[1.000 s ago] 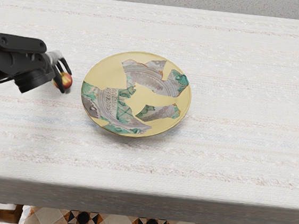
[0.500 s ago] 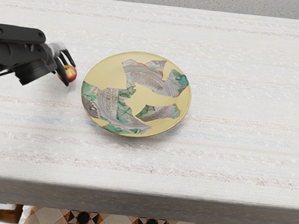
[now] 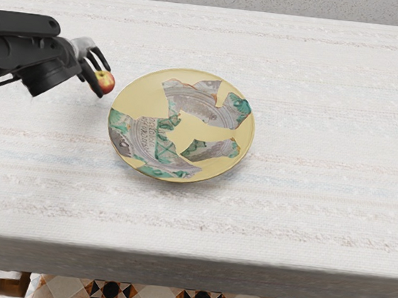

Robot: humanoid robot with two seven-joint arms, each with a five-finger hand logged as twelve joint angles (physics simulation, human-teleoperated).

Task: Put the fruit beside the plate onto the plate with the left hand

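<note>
Red-yellow fruit (image 3: 106, 81) clamped between your left hand's (image 3: 82, 65) curled dark fingers (image 3: 96, 87), sitting at their tips, just beside the yellow plate's (image 3: 137, 91) left rim, white table (image 3: 307, 203) beneath.

I saw the fruit (image 3: 106, 81) as a small round thing, red with a yellow-orange patch, much like a tiny apple. It was pinched in the dark fingertips of the left hand (image 3: 85, 64), just beside the plate's upper-left rim and not yet over it. I could not tell whether it touched the counter (image 3: 307, 203). The plate (image 3: 137, 97) lay flat near the counter's middle. It was round and pale yellow, its face covered with irregular grey, green and white patches like fragments of a broken pattern
</note>
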